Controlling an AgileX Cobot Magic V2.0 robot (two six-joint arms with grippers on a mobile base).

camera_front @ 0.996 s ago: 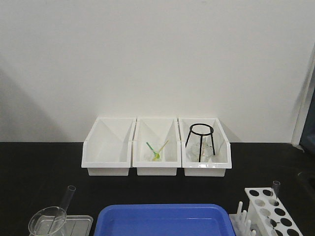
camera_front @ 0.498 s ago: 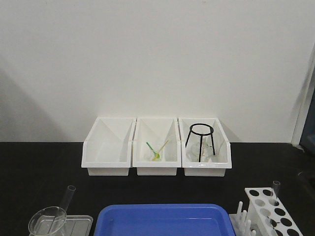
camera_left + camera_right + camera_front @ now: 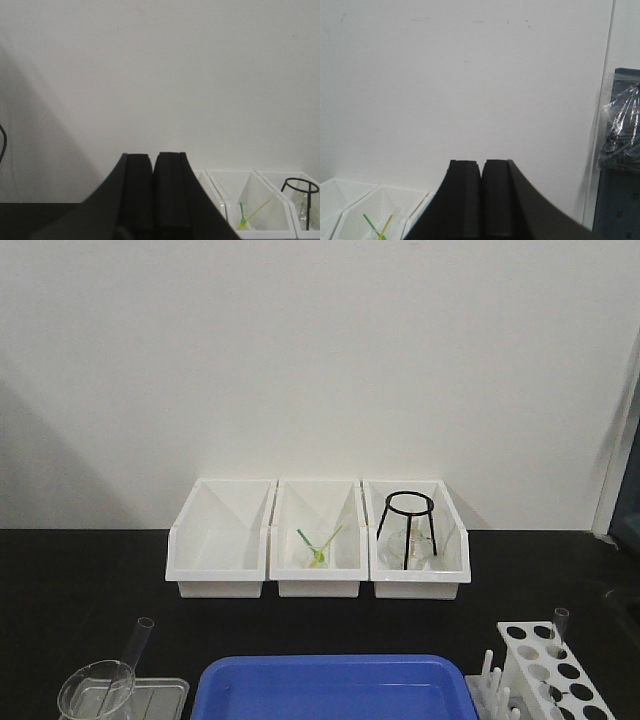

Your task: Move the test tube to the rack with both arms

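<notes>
A clear test tube [image 3: 140, 638] leans in a wide glass beaker [image 3: 96, 688] at the front left of the black table. The white rack [image 3: 553, 672] stands at the front right, with another clear tube [image 3: 560, 621] upright at its far corner. Neither arm shows in the front view. In the left wrist view my left gripper [image 3: 152, 158] is shut and empty, raised and facing the white wall. In the right wrist view my right gripper [image 3: 481, 164] is shut and empty too, also facing the wall.
A blue tray [image 3: 330, 688] lies at the front centre. Three white bins [image 3: 220, 540] stand in a row at the back; the middle one holds green and yellow sticks [image 3: 318, 545], the right one a black wire tripod [image 3: 408, 528]. A clear lidded box [image 3: 160, 695] sits under the beaker.
</notes>
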